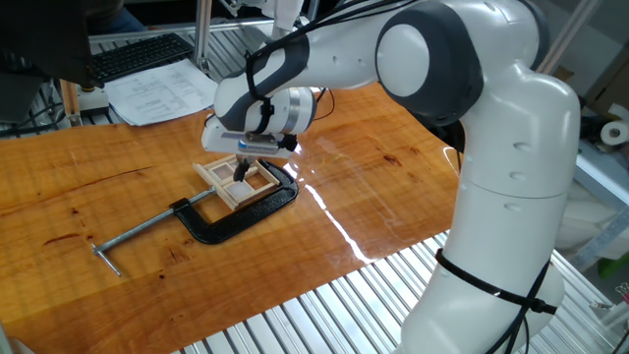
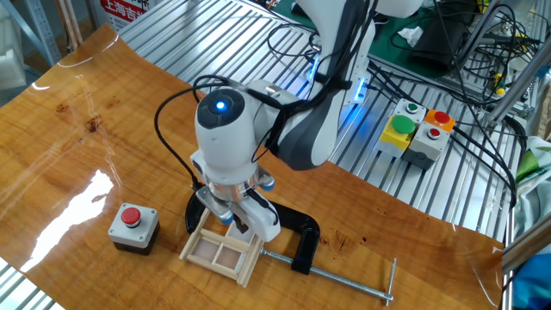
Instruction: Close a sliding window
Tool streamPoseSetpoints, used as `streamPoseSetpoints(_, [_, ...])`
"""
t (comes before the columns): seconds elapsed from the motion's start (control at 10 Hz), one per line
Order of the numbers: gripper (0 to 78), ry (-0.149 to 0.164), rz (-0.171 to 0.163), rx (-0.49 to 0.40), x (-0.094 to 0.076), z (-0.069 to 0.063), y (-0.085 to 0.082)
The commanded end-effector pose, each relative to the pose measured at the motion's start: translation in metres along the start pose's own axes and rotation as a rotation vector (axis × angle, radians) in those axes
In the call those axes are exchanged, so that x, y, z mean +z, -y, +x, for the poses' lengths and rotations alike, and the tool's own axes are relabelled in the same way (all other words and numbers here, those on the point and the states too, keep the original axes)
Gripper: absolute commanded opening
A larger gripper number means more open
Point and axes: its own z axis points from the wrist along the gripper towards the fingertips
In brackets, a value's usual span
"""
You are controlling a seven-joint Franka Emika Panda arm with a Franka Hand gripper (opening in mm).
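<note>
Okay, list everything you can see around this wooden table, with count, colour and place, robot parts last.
Small pale wooden sliding window: one, unfinished wood, flat on the table under the pincer.
Black metal C-clamp: one, black with a silver screw rod, around the window.
Grey box with red button: one, beside the window.
Button box: one, yellow, green and red buttons, on the metal bench.
Papers: white, far table edge.
Keyboard: one, black, behind the papers.
White robot arm: one.
Pincer: one, down at the window, opening unclear.

The glossy white, rounded robot arm (image 1: 472, 128) has bulbous joints separated by dark grey seams. A black cable (image 2: 172, 112) loops along its wrist, just beside a round blue light (image 2: 216, 108) glowing on the white wrist housing. Below that light sits the white-bodied pincer (image 2: 234, 222) with dark fingers (image 1: 243, 169).
</note>
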Motion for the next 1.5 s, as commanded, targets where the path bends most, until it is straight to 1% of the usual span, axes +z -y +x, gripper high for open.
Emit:
streamPoseSetpoints(0.1, [0.0, 0.004, -0.011, -0.024, 0.01, -0.001, 0.002])
streamPoseSetpoints(0.4, [0.0, 0.007, -0.012, -0.052, 0.018, -0.004, 0.007])
streamPoseSetpoints(0.7, [0.0, 0.006, -0.011, -0.065, 0.019, -0.006, 0.013])
streamPoseSetpoints(1.5, [0.0, -0.001, -0.023, -0.07, 0.026, -0.007, 0.019])
